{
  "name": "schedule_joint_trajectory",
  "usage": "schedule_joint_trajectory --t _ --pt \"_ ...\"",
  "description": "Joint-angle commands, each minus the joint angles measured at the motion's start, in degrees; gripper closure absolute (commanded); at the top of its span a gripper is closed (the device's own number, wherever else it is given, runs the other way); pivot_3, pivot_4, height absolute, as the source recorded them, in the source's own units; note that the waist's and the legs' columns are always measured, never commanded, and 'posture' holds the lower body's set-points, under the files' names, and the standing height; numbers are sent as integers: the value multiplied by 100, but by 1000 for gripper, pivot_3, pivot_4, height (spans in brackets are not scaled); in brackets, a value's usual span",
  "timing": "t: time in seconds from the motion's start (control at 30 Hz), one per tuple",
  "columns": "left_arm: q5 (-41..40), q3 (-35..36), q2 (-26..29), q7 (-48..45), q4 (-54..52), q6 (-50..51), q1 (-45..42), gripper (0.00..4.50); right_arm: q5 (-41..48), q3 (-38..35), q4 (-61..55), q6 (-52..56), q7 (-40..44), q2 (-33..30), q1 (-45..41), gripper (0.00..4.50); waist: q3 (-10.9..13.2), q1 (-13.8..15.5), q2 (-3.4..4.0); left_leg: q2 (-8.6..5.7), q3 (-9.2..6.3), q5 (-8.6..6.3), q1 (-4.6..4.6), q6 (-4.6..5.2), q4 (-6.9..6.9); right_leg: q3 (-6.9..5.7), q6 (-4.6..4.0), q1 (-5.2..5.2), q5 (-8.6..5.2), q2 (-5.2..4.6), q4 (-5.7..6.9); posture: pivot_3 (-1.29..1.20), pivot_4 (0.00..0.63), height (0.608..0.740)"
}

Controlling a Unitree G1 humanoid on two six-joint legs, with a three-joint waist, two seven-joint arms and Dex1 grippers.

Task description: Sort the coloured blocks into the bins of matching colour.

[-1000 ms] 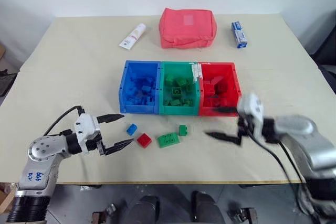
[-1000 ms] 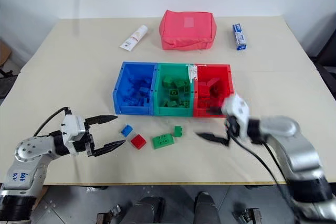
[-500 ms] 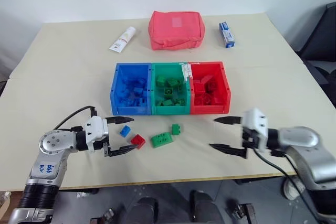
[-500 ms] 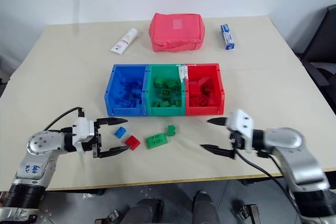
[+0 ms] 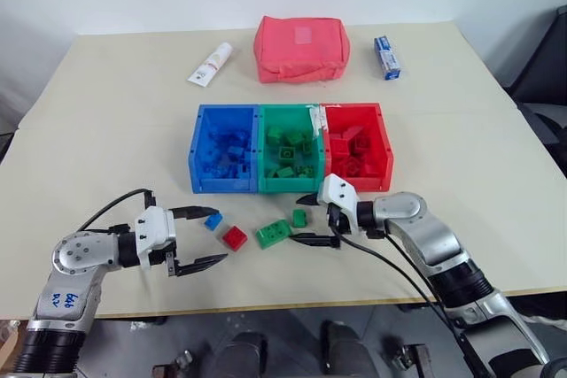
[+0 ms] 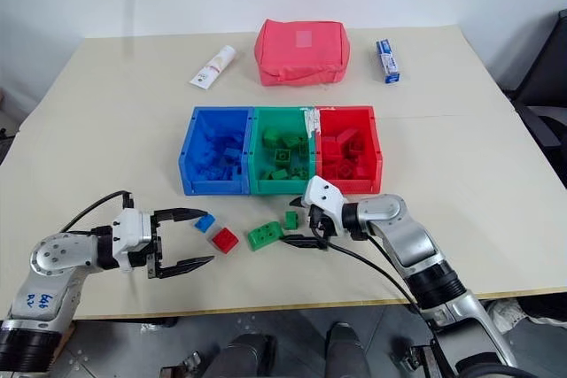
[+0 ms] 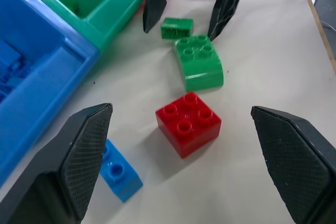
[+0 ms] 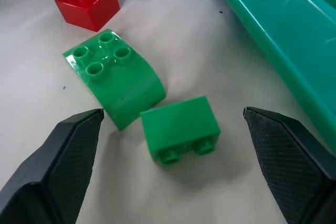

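Observation:
Three joined bins stand mid-table: blue (image 5: pixel 221 184), green (image 5: pixel 288 185), red (image 5: pixel 361 182), each holding blocks of its own colour. In front of them lie a small blue block (image 5: pixel 213 219), a red block (image 5: pixel 235 237), a curved green block (image 5: pixel 273 234) and a small green block (image 5: pixel 299 217). My right gripper (image 5: pixel 305 219) is open, low over the table, its fingers either side of the small green block (image 8: pixel 180 128) without touching it. My left gripper (image 5: pixel 220 235) is open just left of the red block (image 7: pixel 188 123), which lies ahead between its fingers.
At the back of the table are a red fabric pouch (image 5: pixel 299 48), a white tube (image 5: pixel 210 64) and a blue-and-white carton (image 5: pixel 385 57). The table's front edge runs close behind both arms. Bare tabletop lies to either side of the bins.
My right gripper has swept left and down from in front of the red bin to straddle the small green block, its jaws slightly narrower. The left gripper has shifted slightly.

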Motion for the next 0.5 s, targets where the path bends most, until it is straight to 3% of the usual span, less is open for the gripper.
schedule_joint_trajectory --t 0.03,0.17,0.33,0.5 --pt "-105 132 38 109 -247 48 64 0 24 -35 -59 -48 128 -14 -30 1342 0 0 0 0 0 0 0 0 0 0 -1 -2 -1 0 4 0 150 740" --pt "-115 108 -14 182 -297 64 85 0 220 -247 -329 89 204 -74 -59 2660 0 -6 0 0 6 0 -1 -1 -1 1 -5 -11 -2 -1 23 0 150 740" --pt "-263 182 -223 470 -297 187 -14 0 730 -780 -753 475 190 -118 -275 2660 0 -4 0 0 12 0 -3 0 -1 3 -6 -18 -2 -2 23 0 150 740" --pt "-425 320 -401 767 -333 435 -30 0 1062 -1416 -405 1084 -610 292 -1232 2660 0 -31 0 7 17 0 -3 -6 2 6 -7 -24 -2 3 28 0 150 740"
